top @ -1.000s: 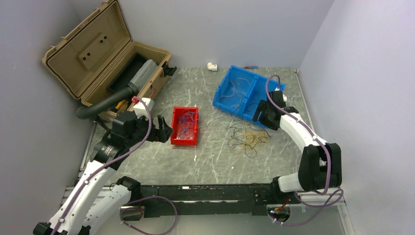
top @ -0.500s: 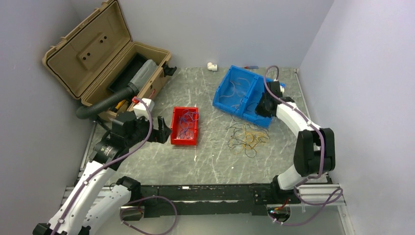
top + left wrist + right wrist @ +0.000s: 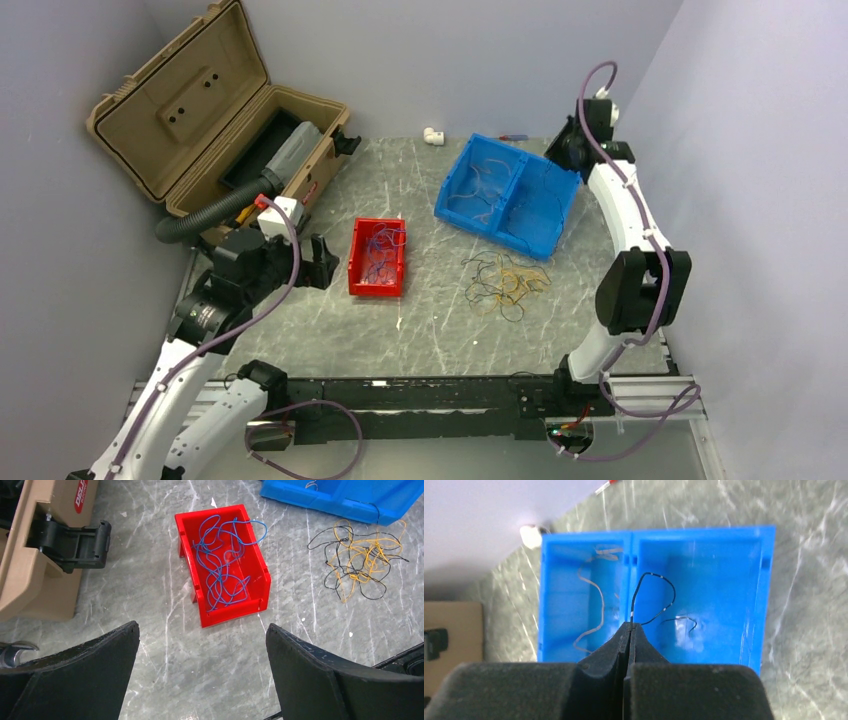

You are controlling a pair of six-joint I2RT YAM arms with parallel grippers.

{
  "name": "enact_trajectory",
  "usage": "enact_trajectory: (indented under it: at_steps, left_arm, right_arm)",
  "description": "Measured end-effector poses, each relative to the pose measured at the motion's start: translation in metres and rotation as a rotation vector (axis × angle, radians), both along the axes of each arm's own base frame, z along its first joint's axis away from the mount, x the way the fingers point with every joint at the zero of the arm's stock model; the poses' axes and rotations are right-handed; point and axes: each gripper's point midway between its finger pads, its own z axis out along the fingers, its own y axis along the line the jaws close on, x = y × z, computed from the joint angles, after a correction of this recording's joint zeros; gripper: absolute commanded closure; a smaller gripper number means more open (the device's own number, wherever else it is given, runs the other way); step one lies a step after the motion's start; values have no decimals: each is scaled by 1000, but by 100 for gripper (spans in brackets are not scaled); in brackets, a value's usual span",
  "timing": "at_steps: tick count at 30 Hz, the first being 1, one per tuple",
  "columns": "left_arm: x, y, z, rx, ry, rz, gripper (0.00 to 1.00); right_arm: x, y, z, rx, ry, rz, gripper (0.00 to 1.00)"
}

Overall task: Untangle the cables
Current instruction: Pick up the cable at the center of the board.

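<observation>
Grey, white-veined table (image 3: 430, 320) with pale lilac walls around it is what you have in front of you.

Your right jaws are pressed together, raised over the blue bin (image 3: 704, 529), and pinch one end of a black cable (image 3: 655, 575). It is thin with pale bands, and it arcs up from the tips and curls back down over the bin's right compartment.

Your left jaws are spread wide, high over the table. The red bin (image 3: 235, 612) sits ahead of them, apart from both black, rough-surfaced fingers (image 3: 310, 665).

The tangle (image 3: 505, 283) of black and yellow-orange cables lies on bare table between the two bins. It is just in front of the blue one and well apart from both sets of jaws.

You have two bins, both hard plastic and rectangular. The red bin has a single compartment and holds a loose heap of blue cables (image 3: 220, 565), too knotted to count. The blue bin has two compartments. Its left one holds a long pale strand (image 3: 600, 600) and a smaller curl. Its right one holds one short black strand (image 3: 686, 620) on the floor.

One tan case (image 3: 180, 110) stands open at the back left, with a ribbed black hose (image 3: 195, 222) trailing out of it.
</observation>
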Motion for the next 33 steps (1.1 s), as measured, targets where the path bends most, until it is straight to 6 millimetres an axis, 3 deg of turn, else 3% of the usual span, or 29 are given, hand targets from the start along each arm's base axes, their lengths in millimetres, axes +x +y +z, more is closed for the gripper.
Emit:
enact_trajectory:
  at_steps: [5,11,17,24,28,33]
  left_arm:
    - [-1,2,0,6,4,8,1]
    - [-2,3,-1,8,7,8,1]
    - [-2,3,-1,7,9,8,1]
    - [-3,2,-1,2,11,5,1]
    - [-3,1,-1,-3,12,4,1]
    - [-4,0,1,-11,12,-2,1]
  right_arm:
    - [25,-21,41,9,-64,-29,100]
    - [25,-25,73,41,-112,-18,100]
    - [-6,-10,106,90,-153,25,100]
    - [-53,1,193,118,-326,63,100]
    - [-65,5,248,120,-446,85,100]
    - [-72,10,298,125,-551,114,100]
